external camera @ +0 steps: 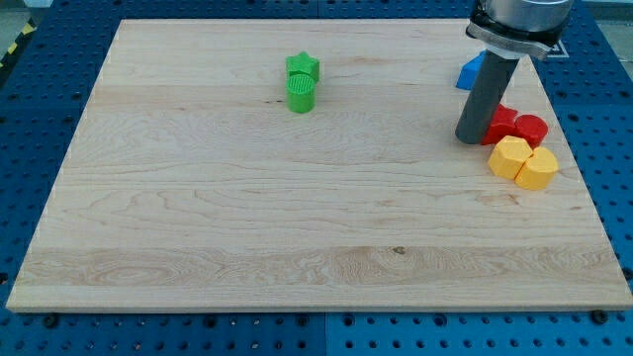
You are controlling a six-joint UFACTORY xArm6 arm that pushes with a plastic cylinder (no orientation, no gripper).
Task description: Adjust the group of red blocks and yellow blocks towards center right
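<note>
**Nudging the red and yellow cluster at the right edge**

Left to right: green blocks (302,84) sit at eleven o'clock (untouched). Our tip (472,138) touches the red blocks (514,126) at three o'clock, yellow blocks (524,163) just below. We have no fingers, nothing grasped. The rod stands upright; next, we judge, only small pushes.

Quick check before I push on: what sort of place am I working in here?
Most likely a lab test bench, not a home or shop: a bare wooden board lies on a blue perforated table, with only small toy-like blocks on it, such as the green pair, and my tip beside the red blocks.
</note>
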